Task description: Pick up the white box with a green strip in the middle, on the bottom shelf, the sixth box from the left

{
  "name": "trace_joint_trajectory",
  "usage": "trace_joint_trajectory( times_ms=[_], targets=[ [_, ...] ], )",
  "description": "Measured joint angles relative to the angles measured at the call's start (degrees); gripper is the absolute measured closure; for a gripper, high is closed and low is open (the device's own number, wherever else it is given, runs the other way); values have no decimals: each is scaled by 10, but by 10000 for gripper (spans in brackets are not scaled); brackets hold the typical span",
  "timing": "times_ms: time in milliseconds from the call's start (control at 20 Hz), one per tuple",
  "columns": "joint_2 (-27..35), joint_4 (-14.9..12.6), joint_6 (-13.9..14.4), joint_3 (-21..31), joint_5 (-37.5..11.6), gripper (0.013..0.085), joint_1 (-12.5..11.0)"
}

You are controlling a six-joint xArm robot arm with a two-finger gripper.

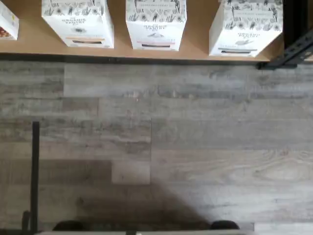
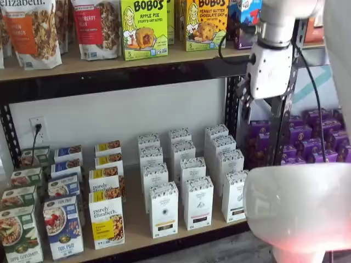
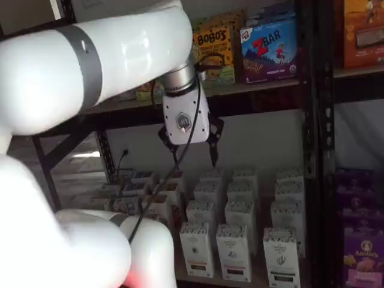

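The white box (image 1: 244, 27) with a patterned top and a dark greenish strip stands at the front of the bottom shelf (image 1: 195, 55), right-most of three white cartons in the wrist view. In both shelf views it is the front box of the right-hand white column (image 2: 236, 196) (image 3: 280, 258). My gripper (image 3: 189, 153) hangs high above the floor in front of the shelf, left of and well above the box, with its two black fingers spread apart and nothing between them. Its white body (image 2: 269, 68) shows in front of the rack upright.
Two similar white cartons (image 1: 155, 22) (image 1: 78, 22) stand beside the box. Green, blue and yellow-labelled cereal boxes (image 2: 107, 219) fill the shelf's left. A black upright (image 1: 293, 44) stands by the box's right. Purple boxes (image 2: 312, 137) sit in the adjoining bay. My white arm (image 2: 301, 211) blocks the lower right.
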Motion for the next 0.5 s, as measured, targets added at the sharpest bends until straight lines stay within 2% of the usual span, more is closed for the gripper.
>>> trace_joint_trajectory(
  times_ms=[200, 500],
  targets=[
    [25, 2, -20, 51, -84, 130, -20],
    [96, 11, -43, 98, -198, 130, -37]
  ],
)
